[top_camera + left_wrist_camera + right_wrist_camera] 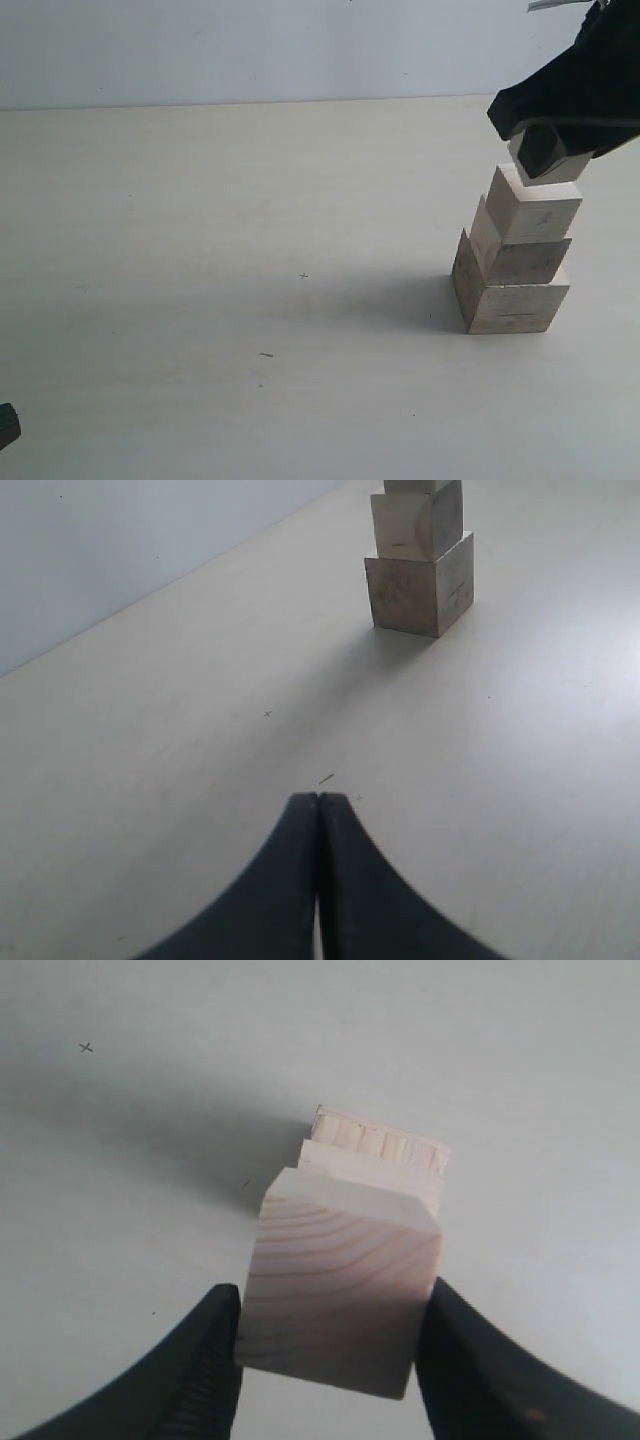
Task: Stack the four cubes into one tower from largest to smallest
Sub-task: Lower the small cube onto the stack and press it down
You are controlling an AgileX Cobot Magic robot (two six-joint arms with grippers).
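Right tool [332,1295]: clamped on the smallest cube [345,1250] by its side faces, over the tower [512,270].
Handling: I judge it light, rigid and smooth.

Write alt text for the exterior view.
The right arm's black jaws grip the smallest cube at the top of a stepped stack of three larger wooden cubes, on the right of a pale table.

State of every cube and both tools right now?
Largest cube: on the table, bottom of the stack.
Second cube: stacked on the largest.
Third cube: stacked on the second.
Smallest cube: held over the third; contact unclear.
Right tool: shut on smallest cube.
Left tool: shut, empty, away from the cubes.
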